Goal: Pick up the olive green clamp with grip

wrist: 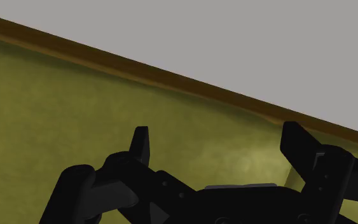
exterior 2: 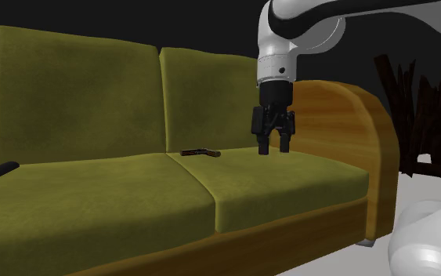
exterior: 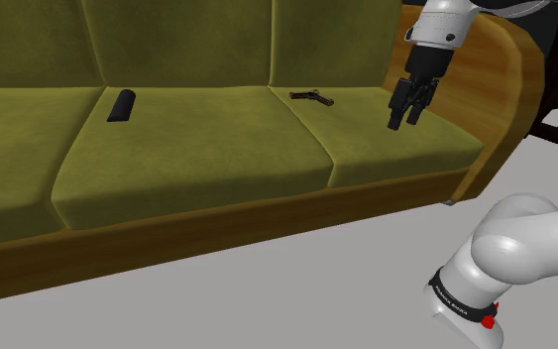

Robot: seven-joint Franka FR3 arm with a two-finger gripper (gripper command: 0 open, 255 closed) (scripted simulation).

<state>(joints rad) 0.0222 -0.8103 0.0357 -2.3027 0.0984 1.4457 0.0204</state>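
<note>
Small, slim, dark brownish clamp (exterior: pixel 311 96) lies flat on the olive-green cushioned sofa (exterior: pixel 197 149). It sits at the back of the seat, close to the backrest, near the seam between the middle cushion and the end cushion.

All-black two-finger gripper (exterior: pixel 398 119) hangs above the end cushion, well apart from the clamp, fingers spread with nothing between them.

We judge the clamp light and rigid, but low-lying on soft upholstery (fingertips may press into the cushion before closing). We would take hold across its straight bar, close to the handle.

Black oblong object (exterior: pixel 121 105) lies far off on another cushion.
</note>
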